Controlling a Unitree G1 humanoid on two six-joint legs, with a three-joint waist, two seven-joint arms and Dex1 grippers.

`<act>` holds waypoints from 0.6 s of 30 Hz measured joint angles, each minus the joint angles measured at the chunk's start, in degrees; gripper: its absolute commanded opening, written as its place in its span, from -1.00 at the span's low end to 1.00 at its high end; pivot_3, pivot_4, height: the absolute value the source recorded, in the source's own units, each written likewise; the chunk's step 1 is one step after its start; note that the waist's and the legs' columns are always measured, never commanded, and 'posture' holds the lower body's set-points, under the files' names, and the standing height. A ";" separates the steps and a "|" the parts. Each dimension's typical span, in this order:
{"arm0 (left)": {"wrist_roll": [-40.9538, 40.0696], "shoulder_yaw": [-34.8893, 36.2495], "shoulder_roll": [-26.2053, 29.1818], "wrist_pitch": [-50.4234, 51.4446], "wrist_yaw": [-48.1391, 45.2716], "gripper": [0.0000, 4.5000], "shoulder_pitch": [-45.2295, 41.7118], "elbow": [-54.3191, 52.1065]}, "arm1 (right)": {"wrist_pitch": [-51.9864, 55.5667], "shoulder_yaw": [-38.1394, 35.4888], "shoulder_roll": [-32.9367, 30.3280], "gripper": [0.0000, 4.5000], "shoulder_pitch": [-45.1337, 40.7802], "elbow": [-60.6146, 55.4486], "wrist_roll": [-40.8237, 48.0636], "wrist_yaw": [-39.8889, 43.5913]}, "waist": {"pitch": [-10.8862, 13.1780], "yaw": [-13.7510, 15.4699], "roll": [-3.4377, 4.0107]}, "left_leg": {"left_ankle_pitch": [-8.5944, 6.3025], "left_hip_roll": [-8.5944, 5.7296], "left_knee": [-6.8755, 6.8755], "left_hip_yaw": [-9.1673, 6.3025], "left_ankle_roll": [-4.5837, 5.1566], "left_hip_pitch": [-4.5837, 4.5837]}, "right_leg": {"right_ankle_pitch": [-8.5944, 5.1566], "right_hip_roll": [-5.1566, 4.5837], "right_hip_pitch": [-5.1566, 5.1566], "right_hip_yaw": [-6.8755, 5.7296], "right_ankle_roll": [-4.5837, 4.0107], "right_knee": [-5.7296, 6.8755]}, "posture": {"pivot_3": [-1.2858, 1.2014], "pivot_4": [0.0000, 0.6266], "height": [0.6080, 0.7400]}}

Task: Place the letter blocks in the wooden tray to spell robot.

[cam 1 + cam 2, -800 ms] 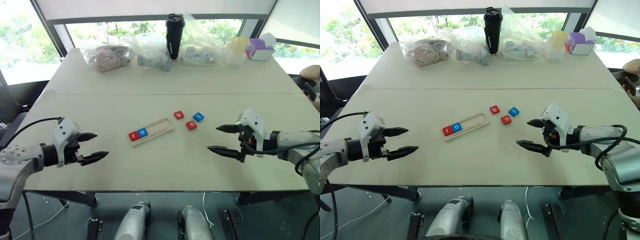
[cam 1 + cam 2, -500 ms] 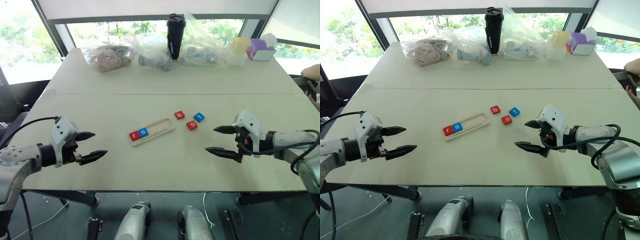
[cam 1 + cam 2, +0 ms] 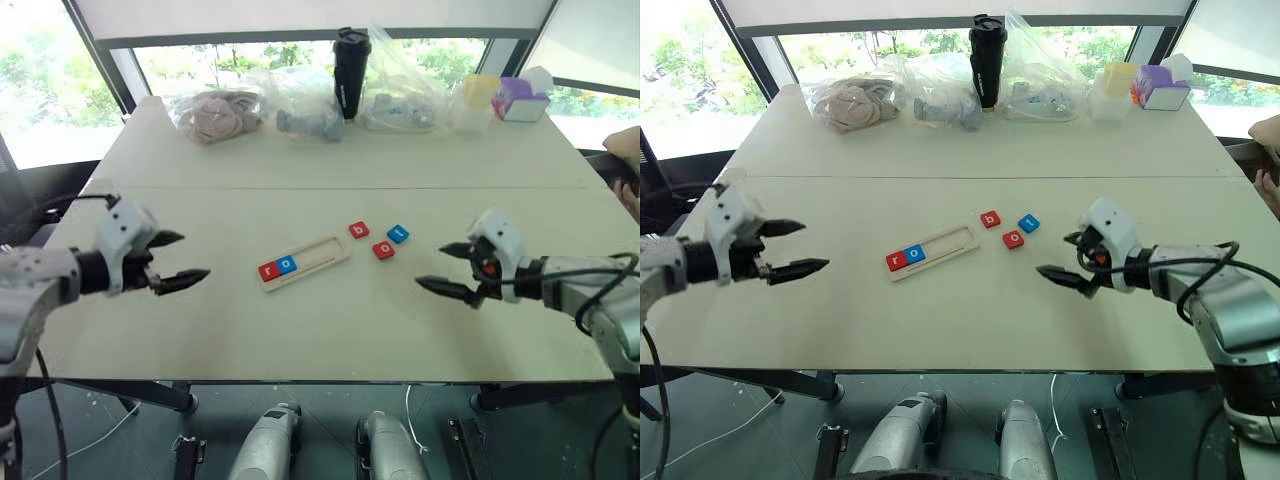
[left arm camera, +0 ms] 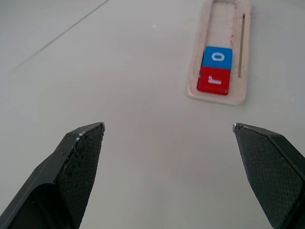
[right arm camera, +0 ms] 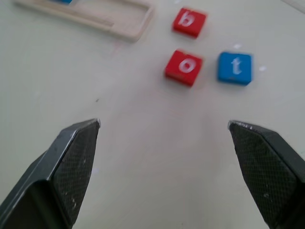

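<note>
Between two spread grippers, the wooden tray (image 3: 303, 262) lies slantwise, its right end angled away.

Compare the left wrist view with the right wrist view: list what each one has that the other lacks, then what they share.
Left wrist view alone: the red r block and the blue o block, side by side at one end of the wooden tray, and the open left gripper.

Right wrist view alone: three loose blocks on the table beyond the tray's other end: the red b block, the red o block and the blue t block; also the open right gripper.

Shared: the tray and the pale table.
</note>
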 measured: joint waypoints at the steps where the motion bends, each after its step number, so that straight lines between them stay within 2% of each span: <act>1: 0.06 -0.72 0.11 0.09 -0.59 1.00 -1.27 0.06 | 0.59 -0.11 0.10 0.98 -0.55 -0.31 0.18 -0.29 | 0.00 -0.01 0.00 | 0.00 0.00 -0.04 0.02 0.00 0.00 | -0.01 0.00 0.00 0.00 0.01 -0.04 | 0.03 -0.52 1.00; 4: 0.79 -5.91 -0.40 0.01 -3.58 1.00 -5.30 1.84 | 2.10 0.75 0.17 0.98 0.58 -3.92 1.16 -0.24 | 0.00 0.05 0.00 | 0.02 -0.01 -0.13 0.05 0.13 -0.03 | -0.05 0.00 -0.05 0.00 0.14 -0.03 | 0.03 -0.52 1.00; 9: 5.91 -17.19 -6.35 -3.53 -7.71 1.00 -12.36 9.13 | 4.64 8.04 5.84 0.98 0.62 -14.56 2.83 -3.29 | 0.03 -0.20 -0.05 | 0.03 0.01 -0.03 0.05 0.15 -0.03 | 0.06 0.05 -0.04 0.00 0.32 0.06 | 0.03 -0.52 1.00; 18: 13.77 -24.53 -15.05 -7.54 -6.18 1.00 -15.84 16.73 | 10.71 10.43 12.87 0.98 0.45 -19.39 3.88 -12.07 | 0.03 0.00 -0.08 | 0.04 0.00 0.13 0.02 0.16 -0.01 | 0.09 0.08 0.04 0.00 0.32 0.07 | 0.03 -0.52 1.00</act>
